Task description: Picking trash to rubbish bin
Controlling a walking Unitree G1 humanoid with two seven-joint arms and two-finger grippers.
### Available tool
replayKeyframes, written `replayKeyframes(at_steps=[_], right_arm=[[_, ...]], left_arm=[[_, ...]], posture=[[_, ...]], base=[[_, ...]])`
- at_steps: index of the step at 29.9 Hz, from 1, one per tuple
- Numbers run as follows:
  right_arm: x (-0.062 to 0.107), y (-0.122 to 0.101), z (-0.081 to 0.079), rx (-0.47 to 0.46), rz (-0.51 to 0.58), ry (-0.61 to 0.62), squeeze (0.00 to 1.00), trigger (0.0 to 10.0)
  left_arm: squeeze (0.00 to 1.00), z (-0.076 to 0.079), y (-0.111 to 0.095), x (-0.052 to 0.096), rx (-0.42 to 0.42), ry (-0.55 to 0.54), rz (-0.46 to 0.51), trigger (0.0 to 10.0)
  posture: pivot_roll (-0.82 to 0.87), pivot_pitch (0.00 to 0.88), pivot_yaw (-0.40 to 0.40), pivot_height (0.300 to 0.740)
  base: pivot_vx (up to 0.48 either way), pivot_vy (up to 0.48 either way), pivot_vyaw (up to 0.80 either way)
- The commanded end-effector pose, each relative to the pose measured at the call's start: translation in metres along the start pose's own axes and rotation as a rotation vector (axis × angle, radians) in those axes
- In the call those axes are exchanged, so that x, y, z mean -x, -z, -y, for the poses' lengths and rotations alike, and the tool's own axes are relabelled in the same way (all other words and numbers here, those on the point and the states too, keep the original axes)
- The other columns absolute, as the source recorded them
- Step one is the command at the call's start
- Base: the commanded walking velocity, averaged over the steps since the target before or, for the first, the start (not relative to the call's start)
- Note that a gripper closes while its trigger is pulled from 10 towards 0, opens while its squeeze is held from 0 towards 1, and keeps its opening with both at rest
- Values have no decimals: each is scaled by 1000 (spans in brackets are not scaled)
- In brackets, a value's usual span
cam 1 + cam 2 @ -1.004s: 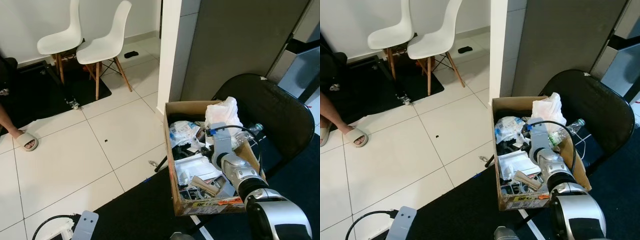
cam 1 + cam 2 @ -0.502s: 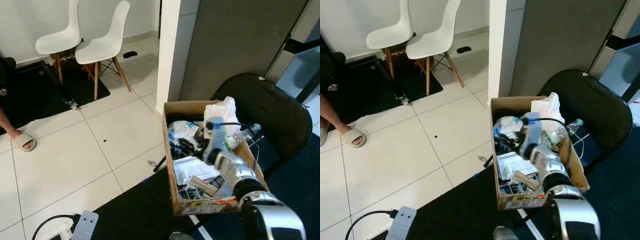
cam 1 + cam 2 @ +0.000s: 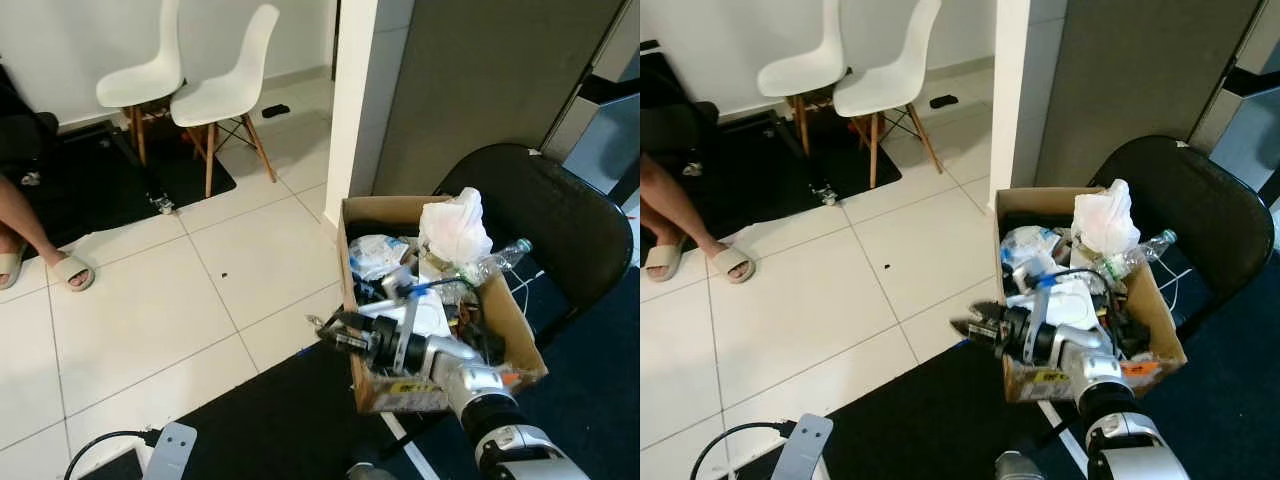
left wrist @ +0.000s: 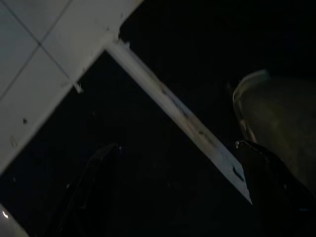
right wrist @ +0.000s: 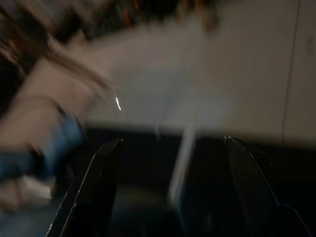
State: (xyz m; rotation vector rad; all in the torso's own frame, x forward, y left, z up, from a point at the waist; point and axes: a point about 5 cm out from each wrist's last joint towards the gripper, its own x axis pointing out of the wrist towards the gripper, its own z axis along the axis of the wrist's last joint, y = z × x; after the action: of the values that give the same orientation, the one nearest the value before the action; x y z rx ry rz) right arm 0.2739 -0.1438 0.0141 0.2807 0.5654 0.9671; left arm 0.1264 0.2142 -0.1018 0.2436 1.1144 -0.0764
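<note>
A cardboard box (image 3: 400, 393) stuffed with trash stands on the seat of a black chair, with a white plastic bag (image 3: 455, 228) and a clear bottle (image 3: 497, 264) on top. My right gripper (image 3: 331, 337) reaches out past the box's left wall, high over the edge of the mat. It is open, and its wrist view, blurred, shows nothing between the fingers (image 5: 101, 187). A small pale scrap (image 3: 313, 321) lies on the tile beyond the fingertips. My left gripper (image 4: 182, 197) hangs open over the dark mat.
The black chair's round back (image 3: 550, 215) stands behind the box and a white pillar (image 3: 355, 110) to its far left. Two white chairs (image 3: 225, 95) stand at the back. A person's sandalled foot (image 3: 70, 270) rests on the tiles at left. My left arm's camera mount with its cable (image 3: 168, 450) shows at the front.
My right gripper has come up out of the box and swung left, beyond the box's wall. The head camera has shifted slightly.
</note>
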Motion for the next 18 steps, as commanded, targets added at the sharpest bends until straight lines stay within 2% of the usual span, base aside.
replayKeyframes(at_steps=[1,4,5,7,8,9,10,11,12,13,16,18], right_arm=[[4,9,3,7,-53,46,0,10000],[10,26,8,-22,-120,138,0,10000],[15,39,12,-18,-182,212,0,10000],[18,47,14,-10,-225,261,0,10000],[23,60,15,7,-298,308,0,10000],[23,60,15,7,-298,308,0,10000],[28,71,15,21,-358,332,0,10000],[38,95,12,54,-490,372,0,10000],[38,95,12,54,-490,372,0,10000],[47,114,9,58,-569,413,0,10000],[52,124,7,46,-602,444,0,10000],[58,139,2,7,-639,469,0,10000]], left_arm=[[0,0,3,0,-9,0,-15,10000],[0,0,2,0,-8,-1,-12,10000],[0,0,2,0,-9,0,-11,10000],[0,0,1,0,-9,0,-10,10000],[0,0,1,0,-10,0,-9,10000],[0,0,1,0,-10,0,-9,10000],[0,1,1,0,-11,1,-9,10000],[0,1,1,0,-12,2,-9,10000],[0,1,1,0,-12,2,-9,10000],[0,1,1,0,-13,3,-10,10000],[0,2,1,0,-13,4,-12,10000],[0,2,2,0,-12,4,-13,10000]], posture=[[91,22,7,740],[93,18,3,740],[92,13,1,740],[92,13,1,740],[92,13,1,740],[92,13,1,740],[92,13,1,740],[87,13,1,740],[87,13,1,740],[87,13,1,740],[87,13,1,740],[88,18,4,740]], base=[[-285,0,0],[-300,0,0],[-304,0,0],[-304,0,0],[-304,0,0],[-304,0,0],[-311,0,0],[-311,0,0],[-311,0,0],[-315,0,0],[-314,0,0],[-311,0,0]])
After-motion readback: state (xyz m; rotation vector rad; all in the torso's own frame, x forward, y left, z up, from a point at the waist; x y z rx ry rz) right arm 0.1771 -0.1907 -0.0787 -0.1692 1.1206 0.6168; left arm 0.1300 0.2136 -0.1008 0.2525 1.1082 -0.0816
